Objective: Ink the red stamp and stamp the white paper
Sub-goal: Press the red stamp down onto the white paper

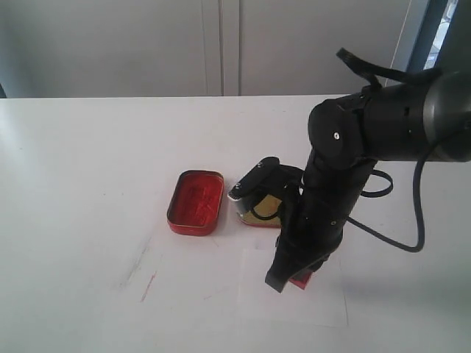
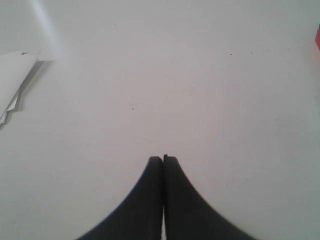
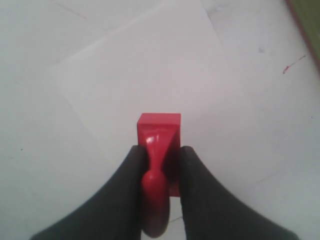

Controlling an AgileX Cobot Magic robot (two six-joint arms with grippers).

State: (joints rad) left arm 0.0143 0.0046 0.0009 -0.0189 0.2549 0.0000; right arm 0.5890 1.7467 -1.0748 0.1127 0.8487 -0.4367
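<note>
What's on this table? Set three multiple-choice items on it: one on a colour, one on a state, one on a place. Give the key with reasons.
1. The inside of the open tin is:
A red
B blue
C black

2. The left gripper is:
A open
B shut on a pen
C shut, empty

3. The stamp is:
A in the tin
B over the paper
C in the left gripper

Key:
1 A: the exterior view shows the tin red inside.
2 C: its jaws meet with nothing between them, over bare table.
3 B: the right gripper holds it by the handle, with the sheet beneath.
</note>
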